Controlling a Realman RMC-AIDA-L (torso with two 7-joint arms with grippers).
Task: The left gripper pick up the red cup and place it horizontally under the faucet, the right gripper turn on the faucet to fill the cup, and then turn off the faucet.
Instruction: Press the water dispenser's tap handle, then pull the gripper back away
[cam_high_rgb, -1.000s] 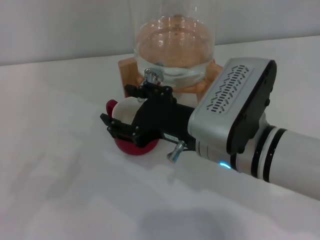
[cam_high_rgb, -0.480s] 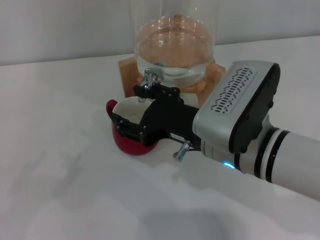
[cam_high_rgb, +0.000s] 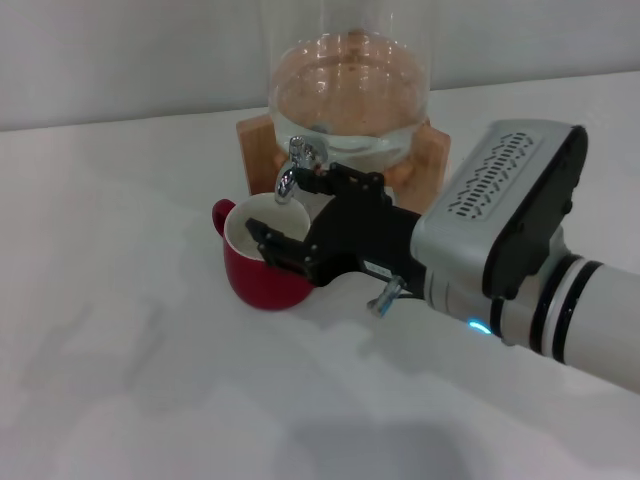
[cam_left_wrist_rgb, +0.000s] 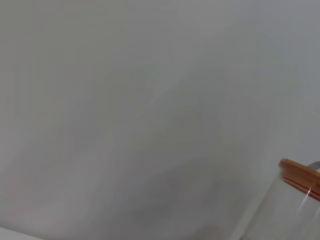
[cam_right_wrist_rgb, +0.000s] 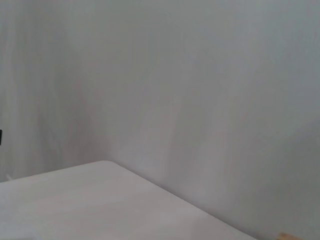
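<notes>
The red cup (cam_high_rgb: 262, 282) stands upright on the white table, its white inside facing up, directly below the spout of the chrome faucet (cam_high_rgb: 296, 162). The faucet is fixed to the clear glass jar (cam_high_rgb: 350, 100). My right gripper (cam_high_rgb: 281, 206), on the arm with the blue ring light, is open. One finger is beside the faucet and the other is over the cup's near rim; it holds nothing. My left gripper is out of view in every frame. The left wrist view shows only the wall, a sliver of the table and part of the jar with its wooden lid (cam_left_wrist_rgb: 300, 176).
The jar holds liquid and sits on a wooden stand (cam_high_rgb: 428, 155) against the back wall. The right arm's large silver and black wrist (cam_high_rgb: 500, 215) covers the table's right side. The white table (cam_high_rgb: 110, 330) stretches out to the left and front.
My right gripper has drawn back to the right, away from the faucet and cup. More of the cup and the faucet now shows. The cup has not moved.
</notes>
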